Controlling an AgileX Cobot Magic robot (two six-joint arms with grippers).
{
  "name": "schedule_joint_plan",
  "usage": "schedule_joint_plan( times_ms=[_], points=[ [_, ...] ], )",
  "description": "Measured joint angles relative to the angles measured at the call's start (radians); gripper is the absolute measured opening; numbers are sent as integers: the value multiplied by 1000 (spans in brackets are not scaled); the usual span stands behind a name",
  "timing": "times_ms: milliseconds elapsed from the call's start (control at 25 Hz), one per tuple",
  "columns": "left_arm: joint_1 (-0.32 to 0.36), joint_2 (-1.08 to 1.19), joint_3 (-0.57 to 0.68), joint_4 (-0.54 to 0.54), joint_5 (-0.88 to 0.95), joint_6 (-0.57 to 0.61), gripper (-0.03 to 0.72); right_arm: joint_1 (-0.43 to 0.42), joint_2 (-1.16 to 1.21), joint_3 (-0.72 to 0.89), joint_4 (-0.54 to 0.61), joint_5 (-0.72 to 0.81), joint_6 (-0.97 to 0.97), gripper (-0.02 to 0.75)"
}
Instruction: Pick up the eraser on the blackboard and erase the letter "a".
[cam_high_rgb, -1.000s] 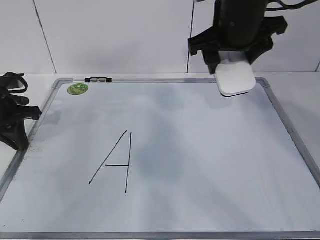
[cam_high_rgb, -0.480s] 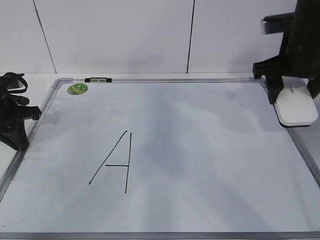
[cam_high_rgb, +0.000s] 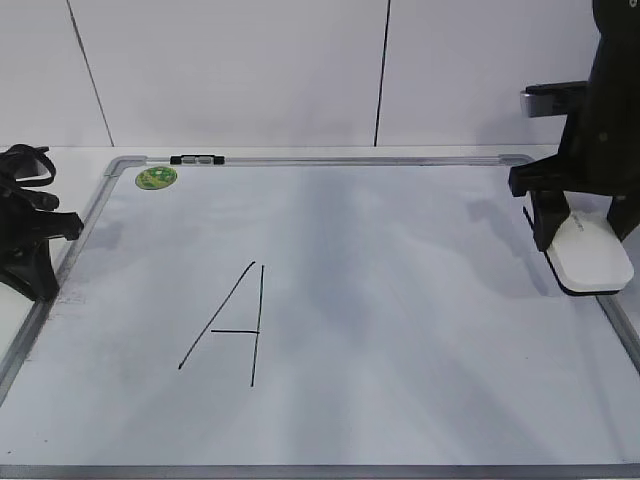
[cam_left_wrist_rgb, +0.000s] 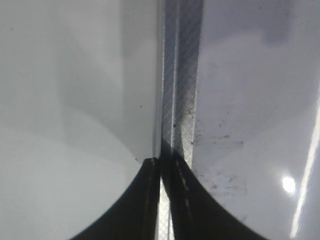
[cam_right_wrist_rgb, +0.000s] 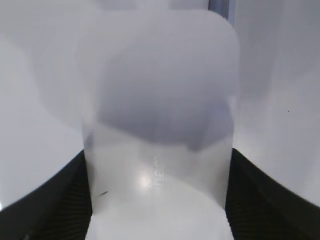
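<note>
right pincer (cam_high_rgb: 588, 228) clamped on eraser (cam_high_rgb: 590, 253), held between its fingers low over blackboard (cam_high_rgb: 400, 300) right edge | eraser: light, rigid, slick plastic; grip long flanks | left pincer (cam_left_wrist_rgb: 161, 200) closed, empty

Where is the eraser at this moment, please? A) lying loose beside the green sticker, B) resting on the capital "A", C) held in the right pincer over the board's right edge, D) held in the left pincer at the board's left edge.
C: the exterior view shows the white eraser between the fingers of the right pincer at the right edge of the blackboard, and the right wrist view shows it filling the gap between the fingers.
</note>
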Motion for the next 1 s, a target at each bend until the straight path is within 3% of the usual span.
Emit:
schedule_joint_plan(
  times_ms=[240,1000],
  points=[
    [0,0,0,0,0,0,43,-36,53,1,19,-2,-9,534],
    [0,0,0,0,0,0,43,-40,122,1,28,-8,-23,534]
  ],
)
